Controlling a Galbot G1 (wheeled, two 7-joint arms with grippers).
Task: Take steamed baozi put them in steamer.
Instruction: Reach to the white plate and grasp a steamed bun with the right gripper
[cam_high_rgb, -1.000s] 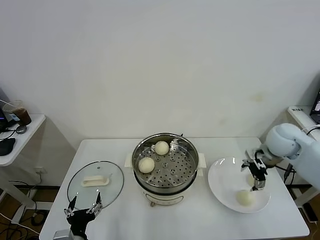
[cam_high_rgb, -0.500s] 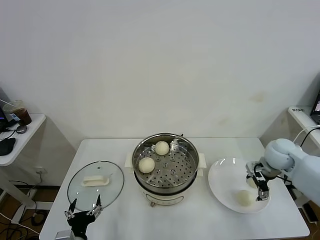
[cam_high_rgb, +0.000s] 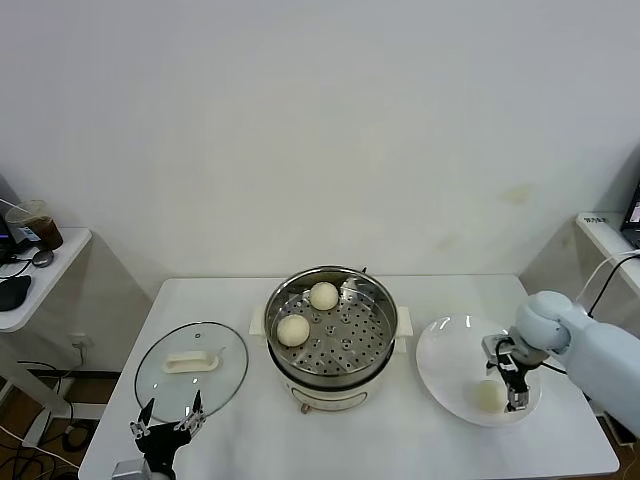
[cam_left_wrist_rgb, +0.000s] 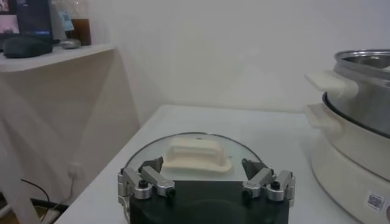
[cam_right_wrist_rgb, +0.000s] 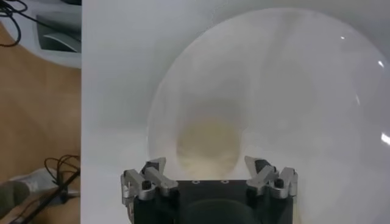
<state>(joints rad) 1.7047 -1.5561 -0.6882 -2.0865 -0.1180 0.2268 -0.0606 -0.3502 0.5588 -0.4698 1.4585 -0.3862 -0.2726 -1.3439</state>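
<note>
Right hand (cam_high_rgb: 514, 381): fingers apart, poised over a baozi (cam_high_rgb: 489, 395) on the plate (cam_high_rgb: 445, 360).
Baozi: likely soft, light; grip its sides gently.
Left hand (cam_high_rgb: 167, 418): apart, idle.

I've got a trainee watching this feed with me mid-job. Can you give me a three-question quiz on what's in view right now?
1. How many buns sit in the steamer?
2. True or false: the glass lid is on the pot.
3. Which gripper is over the plate: A) left, B) right?

Key:
1. Two: one bun toward the back, another bun nearer the front left.
2. False; the lid lies on the table, left of the pot.
3. B. The right gripper, open, is above a plate bun; the left gripper waits open near the lid.
</note>
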